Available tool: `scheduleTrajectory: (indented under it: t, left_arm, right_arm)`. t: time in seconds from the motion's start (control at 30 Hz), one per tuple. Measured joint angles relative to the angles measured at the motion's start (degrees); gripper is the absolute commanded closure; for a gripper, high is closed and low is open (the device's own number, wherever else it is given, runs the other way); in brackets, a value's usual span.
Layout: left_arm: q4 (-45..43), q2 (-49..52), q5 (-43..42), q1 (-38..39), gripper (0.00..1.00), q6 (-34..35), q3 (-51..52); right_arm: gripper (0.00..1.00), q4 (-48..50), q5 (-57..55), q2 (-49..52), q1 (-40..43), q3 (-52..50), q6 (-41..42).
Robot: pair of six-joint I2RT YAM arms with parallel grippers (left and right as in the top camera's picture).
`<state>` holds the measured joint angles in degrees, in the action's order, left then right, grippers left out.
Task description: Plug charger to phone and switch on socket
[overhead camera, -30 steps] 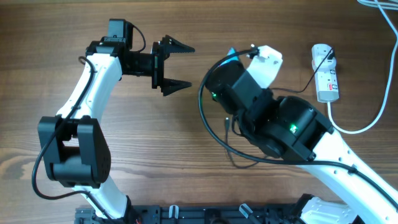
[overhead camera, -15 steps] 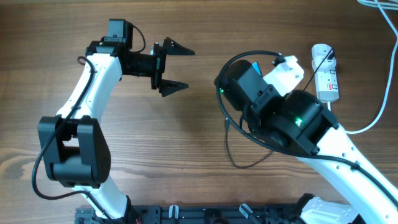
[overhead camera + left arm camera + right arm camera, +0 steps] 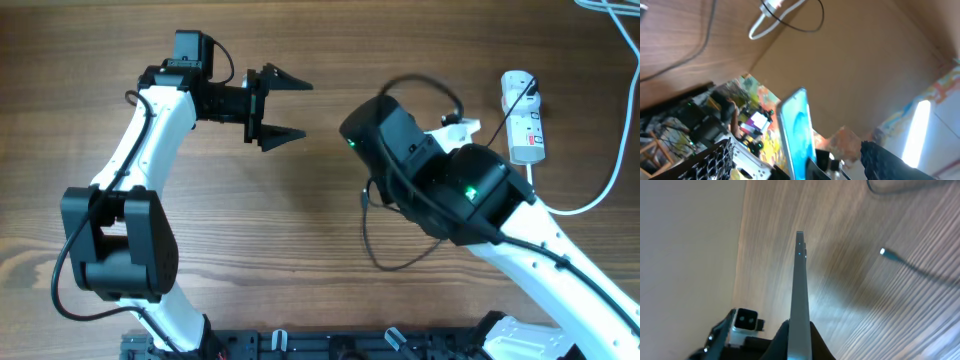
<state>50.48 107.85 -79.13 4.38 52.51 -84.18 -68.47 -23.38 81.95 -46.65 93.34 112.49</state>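
Observation:
My right gripper [image 3: 800, 329] is shut on the phone [image 3: 800, 275] and holds it edge-on above the table. In the left wrist view the phone [image 3: 796, 127] shows its cyan screen, standing upright between my left gripper's open fingers [image 3: 796, 159] but farther off. In the overhead view the phone is hidden under the right arm [image 3: 440, 185], and my left gripper [image 3: 297, 107] is open and empty to its left. The charger's thin black cable [image 3: 372, 245] curls on the table, with its plug tip [image 3: 362, 200] [image 3: 883, 252] lying free. The socket [image 3: 525, 120] lies at the far right.
A thick white lead [image 3: 610, 180] runs from the socket along the table's right edge. The left arm's wrist camera block [image 3: 744, 321] shows in the right wrist view, left of the phone. A black rack [image 3: 300, 345] runs along the front edge.
The right arm has turned at the wrist with the phone in it, so its white gripper end swung right and tucked under the arm. The left arm has barely moved.

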Motion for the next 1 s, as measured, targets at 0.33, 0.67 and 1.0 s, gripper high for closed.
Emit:
scheduleTrajectory:
  t: [0.33, 0.67, 1.0]
  left_arm:
    - [0.0, 0.0, -7.19, 0.0, 0.24, 3.96, 0.0]
    - [0.0, -0.13, -7.8, 0.0, 0.27, 5.73, 0.0]
    - [0.0, -0.2, -5.99, 0.0, 0.28, 7.41, 0.0]
  right_arm:
    - [0.96, 11.15, 2.51, 5.55, 0.0, -0.02, 4.96]
    - [0.96, 19.02, 3.04, 8.28, -0.02, -0.17, 5.57]
    - [0.96, 20.37, 3.04, 11.02, -1.31, -0.2, 5.53]
